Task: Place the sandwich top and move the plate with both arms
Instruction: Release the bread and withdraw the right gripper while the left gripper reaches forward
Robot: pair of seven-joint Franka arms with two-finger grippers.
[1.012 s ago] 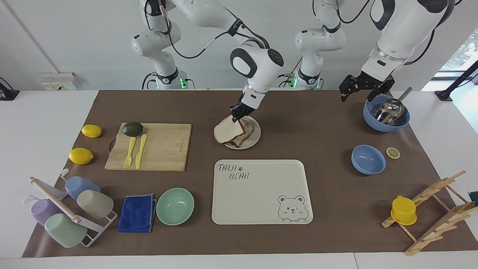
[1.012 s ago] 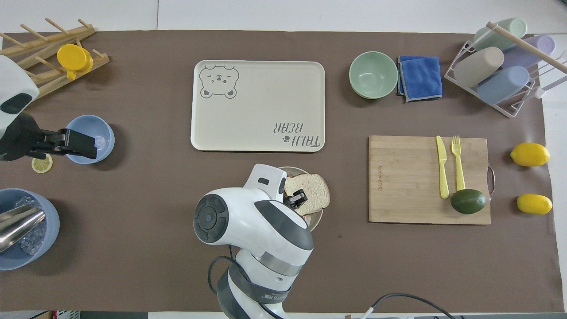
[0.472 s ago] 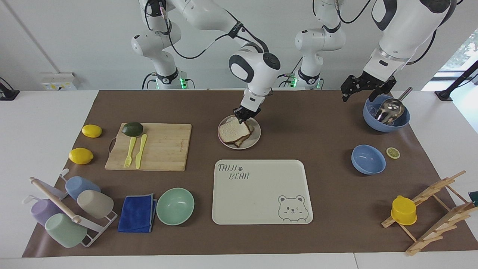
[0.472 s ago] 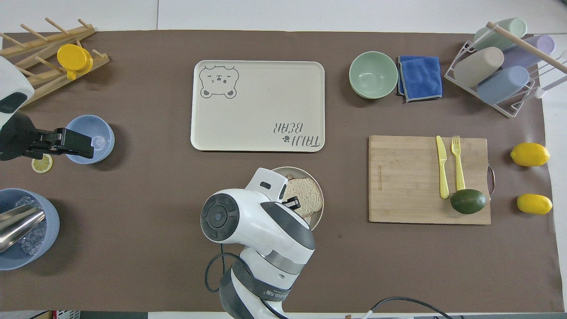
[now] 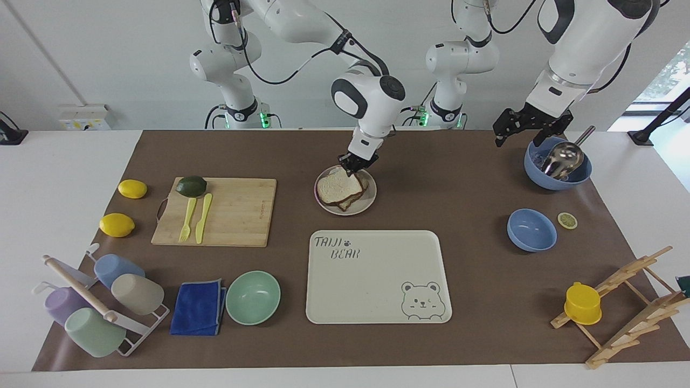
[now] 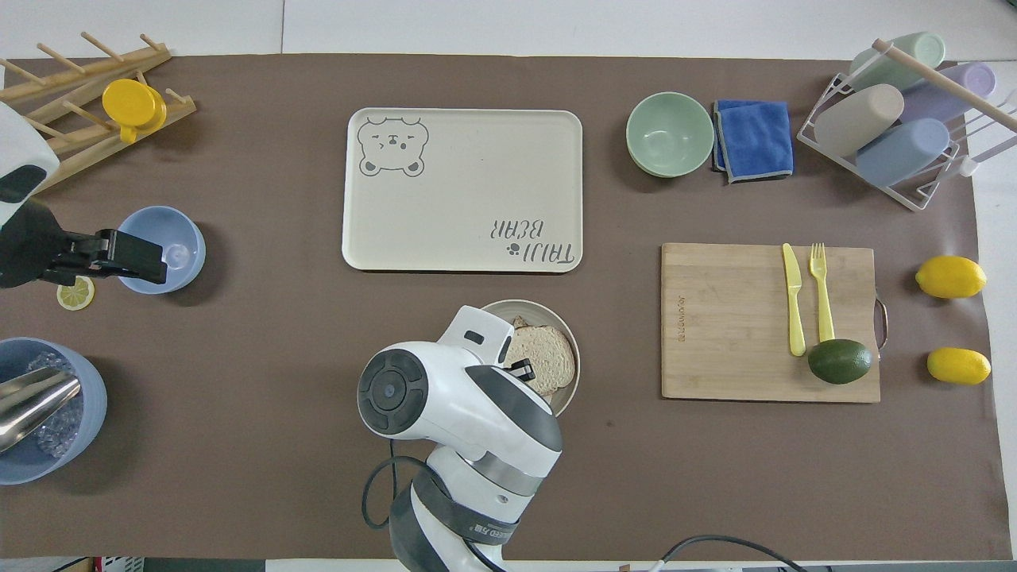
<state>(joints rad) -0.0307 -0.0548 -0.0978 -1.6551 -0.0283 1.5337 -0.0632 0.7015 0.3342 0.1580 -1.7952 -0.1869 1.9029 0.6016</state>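
The sandwich top (image 5: 337, 187) is a plain light brown slice lying on a lower slice on the small round plate (image 5: 363, 205), slightly tilted. It also shows in the overhead view (image 6: 550, 357), on the plate (image 6: 574, 380). My right gripper (image 5: 355, 166) is shut on the slice's edge nearer to the robots; the arm hides part of the plate from above. My left gripper (image 5: 516, 138) is open and empty, raised above the table near the small blue bowl, and waits.
The cream bear tray (image 5: 377, 280) lies just farther from the robots than the plate. A cutting board (image 5: 232, 213) with avocado, fork and knife lies toward the right arm's end. A blue bowl with a metal scoop (image 5: 558, 167) and a small blue bowl (image 5: 531, 230) are toward the left arm's end.
My right gripper has carried the plain slice over the plate and lowered it onto the lower slice. The left arm has barely moved.
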